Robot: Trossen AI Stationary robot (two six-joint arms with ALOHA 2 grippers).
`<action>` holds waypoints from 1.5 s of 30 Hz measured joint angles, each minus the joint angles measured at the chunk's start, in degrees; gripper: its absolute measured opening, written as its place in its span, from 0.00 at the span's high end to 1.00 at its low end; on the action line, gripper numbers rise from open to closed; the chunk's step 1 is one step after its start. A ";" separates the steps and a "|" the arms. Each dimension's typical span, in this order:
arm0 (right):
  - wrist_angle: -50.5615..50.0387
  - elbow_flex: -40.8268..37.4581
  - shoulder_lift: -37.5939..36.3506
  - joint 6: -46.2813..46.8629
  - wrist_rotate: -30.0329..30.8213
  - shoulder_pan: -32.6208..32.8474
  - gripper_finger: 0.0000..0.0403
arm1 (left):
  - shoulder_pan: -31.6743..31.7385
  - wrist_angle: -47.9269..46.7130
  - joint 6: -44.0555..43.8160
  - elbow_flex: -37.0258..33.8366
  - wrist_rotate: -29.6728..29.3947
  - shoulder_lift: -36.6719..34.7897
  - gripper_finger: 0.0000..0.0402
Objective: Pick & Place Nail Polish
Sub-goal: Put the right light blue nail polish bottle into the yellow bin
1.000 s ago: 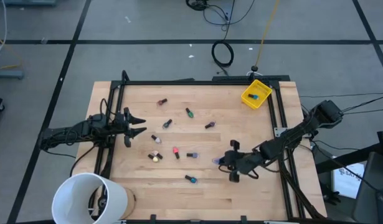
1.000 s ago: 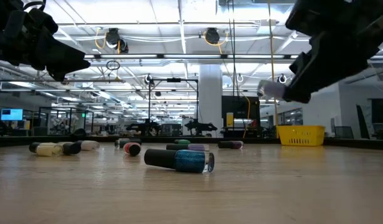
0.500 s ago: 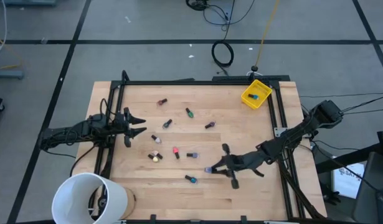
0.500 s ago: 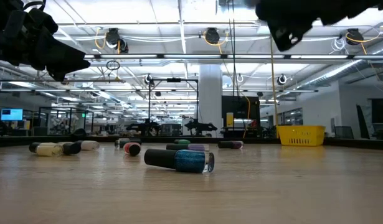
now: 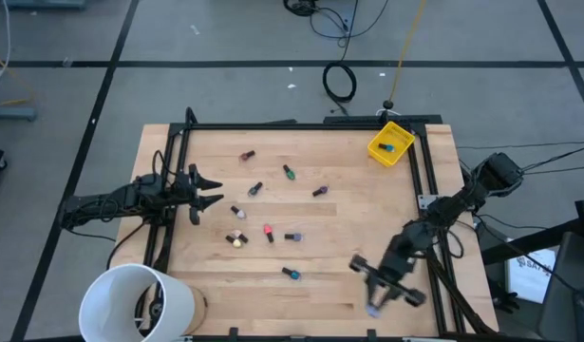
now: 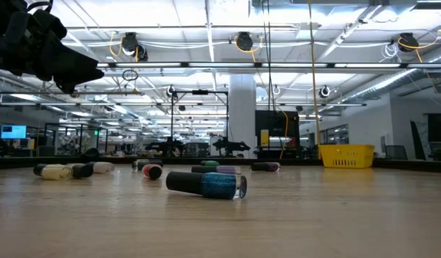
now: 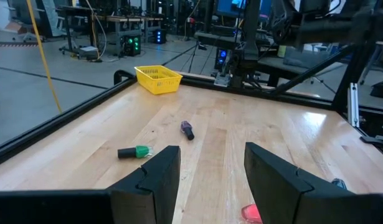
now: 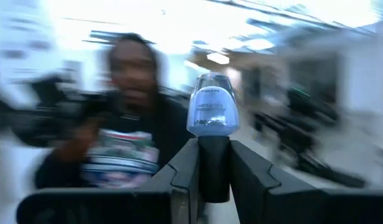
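My right gripper (image 5: pixel 377 302) is over the table's near edge at the right, shut on a pale blue nail polish bottle (image 8: pixel 213 111) with a dark cap. My left gripper (image 5: pixel 204 190) is open and empty above the table's left side; it also shows in the left wrist view (image 7: pixel 210 168) and the low view (image 6: pixel 55 50). Several small bottles lie on their sides on the wood: a teal one (image 5: pixel 291 274), a red one (image 5: pixel 269 231), a green one (image 5: pixel 289 172), a purple one (image 5: pixel 319 191). My right gripper is out of the low view. My right gripper pinches the bottle's dark cap (image 8: pixel 213 169) between its two fingers (image 8: pixel 185 165). The pale body sticks out beyond the fingertips, in line with them. The fingers point roughly level toward the table's near side. The bottle is lifted clear of the table.
A yellow bin (image 5: pixel 390 142) stands at the far right corner with a blue bottle inside. A large white bucket (image 5: pixel 140 302) stands off the near left corner. A black frame (image 5: pixel 301 124) rims the table. A blurred person (image 8: pixel 126 124) shows beyond the near edge.
My right gripper has swung with the bottle from the table's middle right toward the near edge, turning from pointing left to pointing toward the near side, and has left the low view. The bottles on the table have not moved.
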 joint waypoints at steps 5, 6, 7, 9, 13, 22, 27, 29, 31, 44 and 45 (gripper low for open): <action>1.55 -0.15 -0.02 -3.16 -1.95 2.54 0.86 | 0.01 0.00 0.00 0.01 0.01 0.01 0.56; 1.28 -0.16 -0.02 -3.35 -1.85 2.63 0.86 | -0.02 0.01 0.00 0.00 0.02 0.01 0.56; 0.93 -0.16 -0.02 -3.47 -1.33 2.63 0.86 | -0.01 0.02 0.02 0.00 0.02 0.02 0.56; 0.35 -0.17 -0.02 -3.49 0.65 2.63 0.86 | -0.01 0.00 0.00 0.02 0.02 0.02 0.56; 0.29 -0.18 -0.02 -3.65 1.28 2.54 0.86 | -0.01 0.01 0.00 0.00 0.00 0.02 0.56; -7.15 -0.18 -0.02 -4.06 11.74 1.12 0.86 | -0.02 0.00 0.01 0.02 0.00 0.01 0.56; -16.90 -0.17 -0.02 -2.25 25.78 -2.91 0.86 | -0.01 -0.01 0.00 0.00 0.02 0.02 0.56; -19.60 -0.18 -0.02 -1.07 29.48 -5.11 0.86 | 0.01 0.00 0.00 0.02 0.00 0.02 0.56; -22.29 -0.16 -0.02 -0.64 32.22 -7.24 0.86 | 0.01 0.02 0.00 0.00 0.02 0.01 0.56; -37.75 -0.14 -0.02 -7.89 35.97 -22.63 0.86 | 0.00 0.00 0.00 0.00 0.02 0.02 0.56; -39.52 -0.12 -0.02 -9.45 35.97 -23.87 0.86 | 0.01 -0.01 0.00 0.01 0.01 0.00 0.56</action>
